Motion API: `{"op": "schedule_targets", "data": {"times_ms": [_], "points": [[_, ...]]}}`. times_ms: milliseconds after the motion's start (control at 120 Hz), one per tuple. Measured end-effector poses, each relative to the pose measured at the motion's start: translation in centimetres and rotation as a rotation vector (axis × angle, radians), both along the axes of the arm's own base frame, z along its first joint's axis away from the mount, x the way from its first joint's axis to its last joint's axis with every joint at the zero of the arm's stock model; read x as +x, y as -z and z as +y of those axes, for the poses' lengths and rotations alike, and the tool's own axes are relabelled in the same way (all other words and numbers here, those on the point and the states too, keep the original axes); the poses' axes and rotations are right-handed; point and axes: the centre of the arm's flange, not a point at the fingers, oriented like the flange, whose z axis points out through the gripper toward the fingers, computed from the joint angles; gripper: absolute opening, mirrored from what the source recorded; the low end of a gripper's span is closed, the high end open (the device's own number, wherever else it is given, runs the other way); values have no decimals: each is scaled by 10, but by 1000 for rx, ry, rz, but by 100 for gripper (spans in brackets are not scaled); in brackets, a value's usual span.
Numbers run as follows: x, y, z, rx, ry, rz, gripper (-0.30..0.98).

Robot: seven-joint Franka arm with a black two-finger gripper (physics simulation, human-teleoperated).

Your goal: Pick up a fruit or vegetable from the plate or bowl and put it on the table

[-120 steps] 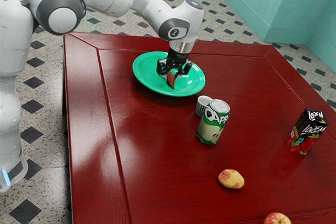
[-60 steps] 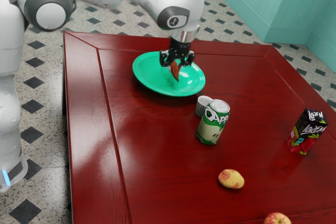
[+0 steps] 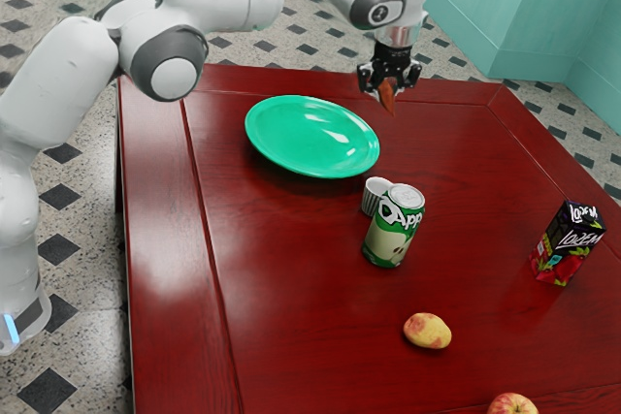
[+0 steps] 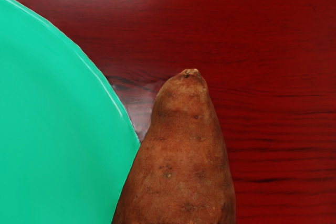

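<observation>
My gripper is in the air past the plate's edge on the exterior view's right side, shut on a brown-orange sweet potato whose tapered end points down. In the wrist view the sweet potato looms large, its tip over the red table. The green plate lies beside it there. In the exterior view the plate holds nothing, and the red table extends under the raised gripper.
A white ribbed cup stands behind a green can. A dark juice box is at the exterior view's right. Nearer the camera lie a yellow-red potato-like item and an apple.
The sweet potato has left the plate in my gripper. Both rose, then moved toward the exterior view's right, beyond the plate's rim.
</observation>
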Motion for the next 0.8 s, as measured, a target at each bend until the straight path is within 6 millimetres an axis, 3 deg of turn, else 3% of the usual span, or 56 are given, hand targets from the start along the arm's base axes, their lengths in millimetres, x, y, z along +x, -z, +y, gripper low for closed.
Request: {"op": "schedule_targets", "data": {"times_ms": [108,192,350,567,683,800], "points": [[27,14,5,5,27,-6,13],[38,26,6,5,48,3,13],[46,42,4,5,88,24,13],[49,45,0,9,137,32,13],[50,47,0,15,164,31,43],[50,46,1,23,187,28,57]]}}
